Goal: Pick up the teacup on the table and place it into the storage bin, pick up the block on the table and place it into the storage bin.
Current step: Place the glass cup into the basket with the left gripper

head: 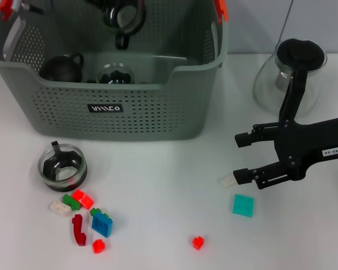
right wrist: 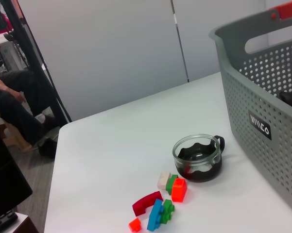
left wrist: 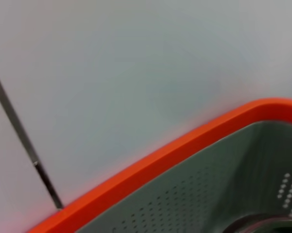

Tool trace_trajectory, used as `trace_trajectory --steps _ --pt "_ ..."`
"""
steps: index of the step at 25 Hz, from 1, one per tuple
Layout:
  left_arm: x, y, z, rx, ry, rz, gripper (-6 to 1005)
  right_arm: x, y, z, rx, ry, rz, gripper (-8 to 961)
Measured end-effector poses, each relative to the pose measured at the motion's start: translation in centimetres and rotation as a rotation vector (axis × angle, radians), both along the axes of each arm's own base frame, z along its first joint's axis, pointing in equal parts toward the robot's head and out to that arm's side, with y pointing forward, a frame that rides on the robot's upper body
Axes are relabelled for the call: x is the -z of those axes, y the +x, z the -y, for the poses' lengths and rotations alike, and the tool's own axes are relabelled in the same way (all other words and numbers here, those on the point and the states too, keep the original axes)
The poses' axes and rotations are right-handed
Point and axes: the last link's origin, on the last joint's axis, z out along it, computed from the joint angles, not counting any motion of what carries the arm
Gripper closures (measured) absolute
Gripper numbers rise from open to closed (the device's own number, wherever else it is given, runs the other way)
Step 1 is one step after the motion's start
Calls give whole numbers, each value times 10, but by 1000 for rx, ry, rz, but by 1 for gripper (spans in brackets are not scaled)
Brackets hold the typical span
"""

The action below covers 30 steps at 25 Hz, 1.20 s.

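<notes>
The grey-green perforated storage bin [head: 112, 115] stands at the back left, and in it lie a black teacup [head: 62, 67] and a glass one [head: 115, 74]. One glass teacup [head: 62, 167] [right wrist: 197, 158] sits on the table in front of the bin. Loose blocks [head: 81, 216] [right wrist: 160, 204] lie just nearer than that cup. My right gripper [head: 239, 157] is open low over the table at the right, with a white block [head: 229, 180] by its nearer fingertip. My left gripper [head: 124, 19] hangs over the bin's back, a dark ring-shaped thing at it.
A teal block [head: 243, 205] and a small red block [head: 198, 242] lie near the right gripper. A glass teapot with a black lid [head: 292, 70] stands behind the right arm. The left wrist view shows mostly a pale wall, with the bin's orange rim [left wrist: 184, 145] and perforated wall [left wrist: 223, 189] at the lower right.
</notes>
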Motion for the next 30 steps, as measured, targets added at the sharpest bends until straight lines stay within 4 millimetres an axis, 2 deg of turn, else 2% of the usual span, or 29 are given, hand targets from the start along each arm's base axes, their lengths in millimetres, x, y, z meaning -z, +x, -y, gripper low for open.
trace_trajectory --steps 8,19,30 --pt "29 -17 5 -9 26 -57 959 5 -3 -3 -8 15 5 37" --pt "40 -22 8 -3 27 -89 958 12 -3 -5 -8 19 28 37" --pt "60 -33 16 23 1 -158 946 13 -3 -6 -2 27 29 37"
